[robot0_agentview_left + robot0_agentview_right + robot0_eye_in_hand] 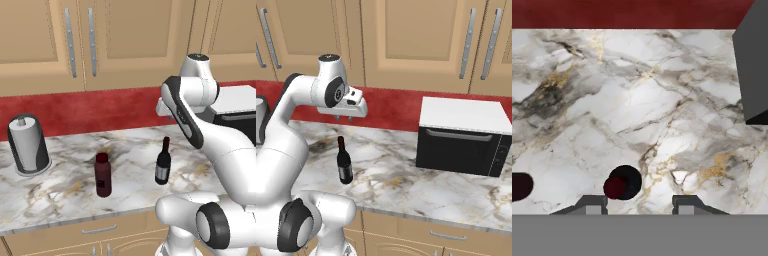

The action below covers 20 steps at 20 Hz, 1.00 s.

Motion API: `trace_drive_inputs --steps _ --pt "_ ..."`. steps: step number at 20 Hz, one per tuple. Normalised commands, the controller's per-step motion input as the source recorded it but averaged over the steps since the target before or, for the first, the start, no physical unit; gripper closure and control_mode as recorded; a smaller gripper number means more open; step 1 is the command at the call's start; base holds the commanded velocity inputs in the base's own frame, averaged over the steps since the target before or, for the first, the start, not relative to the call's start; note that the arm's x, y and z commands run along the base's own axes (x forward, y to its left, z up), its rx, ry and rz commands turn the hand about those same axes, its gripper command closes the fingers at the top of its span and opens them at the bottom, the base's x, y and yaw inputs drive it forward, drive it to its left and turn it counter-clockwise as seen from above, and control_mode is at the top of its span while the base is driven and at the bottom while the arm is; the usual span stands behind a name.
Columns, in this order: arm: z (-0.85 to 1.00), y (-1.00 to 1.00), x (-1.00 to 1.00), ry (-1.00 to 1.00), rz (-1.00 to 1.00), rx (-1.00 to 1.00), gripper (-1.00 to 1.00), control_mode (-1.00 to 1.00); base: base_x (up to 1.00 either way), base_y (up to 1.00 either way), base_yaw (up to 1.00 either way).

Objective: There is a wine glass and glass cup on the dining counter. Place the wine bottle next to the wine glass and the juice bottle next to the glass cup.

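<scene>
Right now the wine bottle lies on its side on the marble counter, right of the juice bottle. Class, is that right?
No. The wine bottle stands upright, not on its side, as the left base view shows. It is on the marble counter, right of the juice bottle.

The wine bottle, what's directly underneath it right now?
The wine bottle stands upright on the marble counter, nothing else visibly under it. The patch of counter beneath its base is covered, so it cannot be checked.
</scene>
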Motion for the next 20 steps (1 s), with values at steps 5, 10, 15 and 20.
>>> trace_drive_inputs --steps 5,10,15,20 --pt "0.00 0.07 -0.03 0.00 0.00 0.00 -1.00 -1.00 0.00 0.00 0.00" --pt "0.00 0.24 -0.01 0.00 0.00 -0.04 -1.00 -1.00 0.00 0.00 0.00" --pt "0.00 0.37 0.03 0.00 0.00 -0.09 -1.00 -1.00 0.00 0.00 0.00" --pt "0.00 0.46 0.04 0.01 0.00 -0.07 -1.00 -1.00 0.00 0.00 0.00"
